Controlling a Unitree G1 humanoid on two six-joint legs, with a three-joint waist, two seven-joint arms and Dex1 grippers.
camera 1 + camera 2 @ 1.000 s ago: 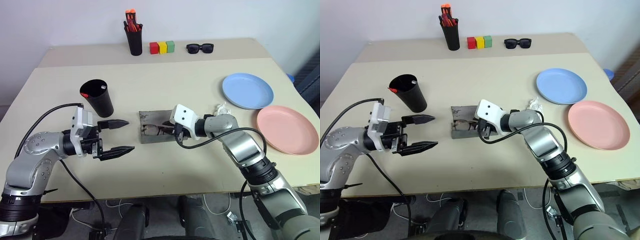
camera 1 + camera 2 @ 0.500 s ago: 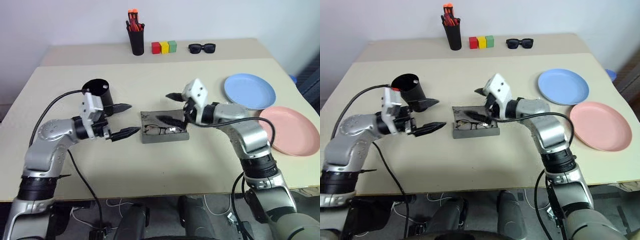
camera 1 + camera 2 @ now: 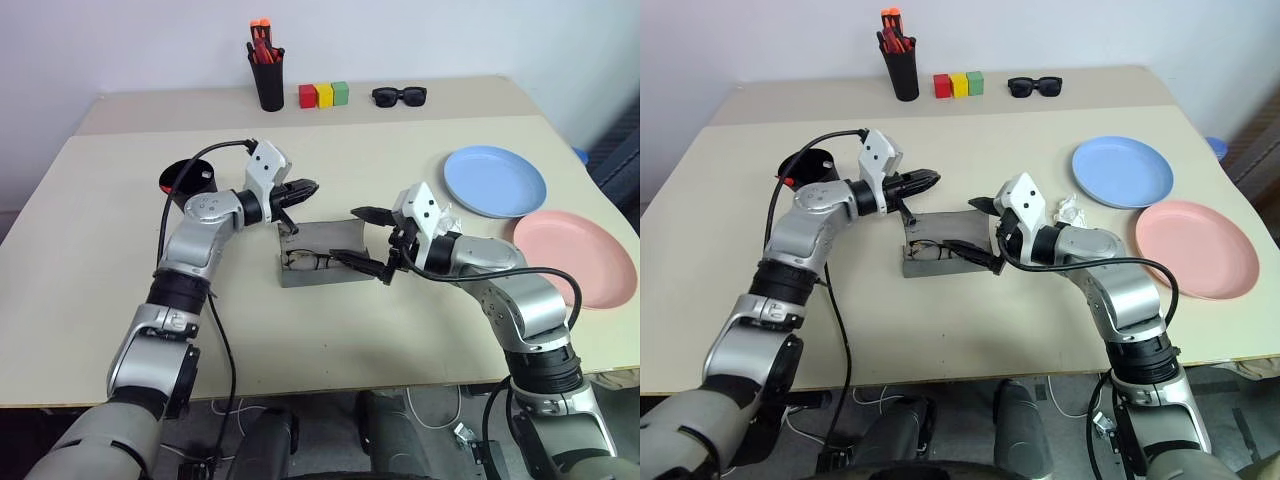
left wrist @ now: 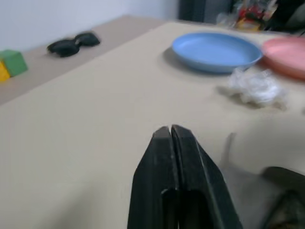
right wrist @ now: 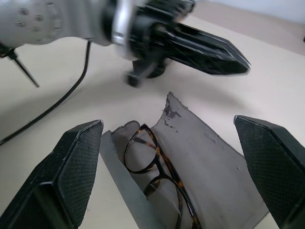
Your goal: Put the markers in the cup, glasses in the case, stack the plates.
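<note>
The grey case lies open at mid-table with its flap raised behind it. Dark-framed glasses rest inside it. My left gripper is shut and empty, its tips just over the case's back left corner. To the right of the case, my right gripper is open, one finger above the flap and one low by the case's front. The black cup stands behind my left arm, with a red marker end at its rim. At the right lie the blue plate and the pink plate, side by side.
A black pen holder with orange-capped markers, three coloured blocks and black sunglasses line the table's back edge. A crumpled white scrap lies between my right hand and the blue plate.
My left arm swung forward and right, from beside the cup to the case's back corner, and its fingers shut. My right gripper let go of the glasses, opened and drew back to the right.
</note>
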